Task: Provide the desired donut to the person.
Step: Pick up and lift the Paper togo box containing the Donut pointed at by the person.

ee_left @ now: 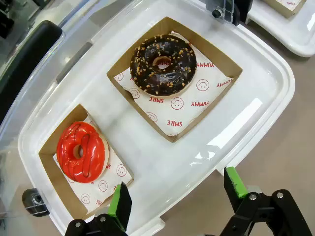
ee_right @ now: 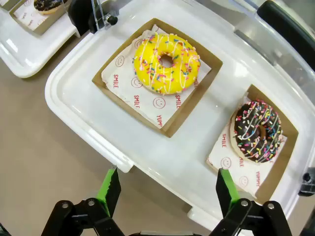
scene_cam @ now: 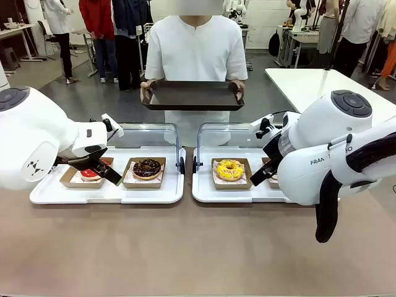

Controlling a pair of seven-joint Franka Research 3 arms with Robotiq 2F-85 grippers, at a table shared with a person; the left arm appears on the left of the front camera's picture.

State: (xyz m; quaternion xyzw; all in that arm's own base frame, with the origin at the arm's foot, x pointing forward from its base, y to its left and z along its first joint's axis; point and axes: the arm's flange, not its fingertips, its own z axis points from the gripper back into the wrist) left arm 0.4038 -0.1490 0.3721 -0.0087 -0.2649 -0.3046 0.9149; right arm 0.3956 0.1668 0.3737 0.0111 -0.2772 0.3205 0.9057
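The red-glazed donut (ee_left: pixel 81 152) lies in a brown card box (ee_left: pixel 48 169), with the nut-topped chocolate donut (ee_left: pixel 163 66) in a second card box (ee_left: pixel 224 61) beside it. Both boxes stand in the left white tray (ee_left: pixel 275 83), toward the left edge of the desk (scene_cam: pixel 185 253). The yellow sprinkled donut (ee_right: pixel 166 63) and the chocolate donut with coloured sprinkles (ee_right: pixel 257 131) each have their own box in the right white tray (ee_right: pixel 74 98), toward the right edge. The two trays are just apart.

Every box is lined with white paper (ee_left: pixel 192 105) printed in red with "SMILE", "YUMMY" and smiley faces. Each tray has a clear lid (scene_cam: pixel 148 133) raised at its far side. The right arm's shell (scene_cam: pixel 322 162) shows the letters "FRAN".

The left hand (ee_left: pixel 177 191) hangs over the near rim of its tray, its green pads spread wide with nothing between them. The right hand (ee_right: pixel 166 189) is equally spread and empty above the near rim of the right tray.

At the desk's far edge, the person (scene_cam: pixel 197 49) holds an empty dark serving tray (scene_cam: pixel 192 96) by both ends.
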